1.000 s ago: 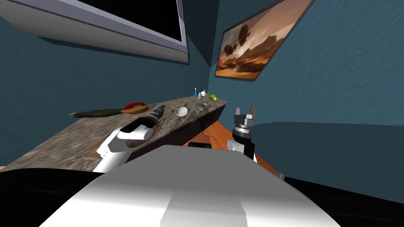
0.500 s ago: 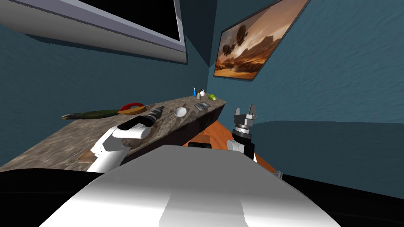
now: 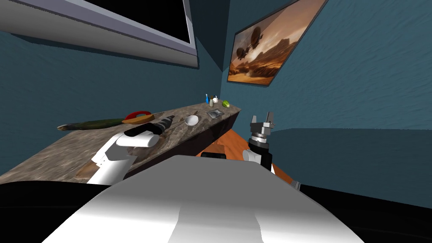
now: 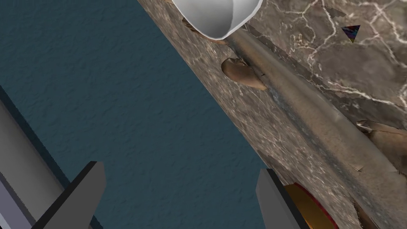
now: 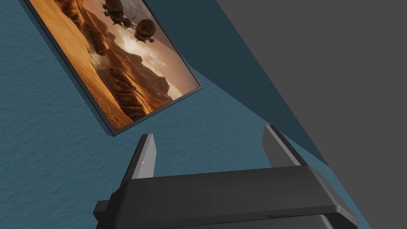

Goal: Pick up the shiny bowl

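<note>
The bowl (image 3: 192, 120) is white and sits on the marble counter (image 3: 63, 147), past its middle. My left arm reaches over the counter, and my left gripper (image 3: 171, 118) hangs just short of the bowl. In the left wrist view the left gripper (image 4: 181, 167) is open with nothing between its fingers, and the bowl (image 4: 216, 16) lies well beyond the fingertips. My right gripper (image 3: 262, 118) is raised off the counter's end, away from the bowl. The right wrist view shows the right gripper (image 5: 210, 133) open and empty.
A long dark fish-like thing (image 3: 95, 123) and a red-and-orange object (image 3: 137, 115) lie near the wall beside my left arm. A grey square dish (image 3: 215, 113), small bottles (image 3: 209, 100) and a green item (image 3: 226, 103) stand at the counter's far end. The teal wall borders the counter.
The whole head view has slid a little left, so I have turned slightly. My left gripper stays just short of the bowl. The right arm has not moved.
</note>
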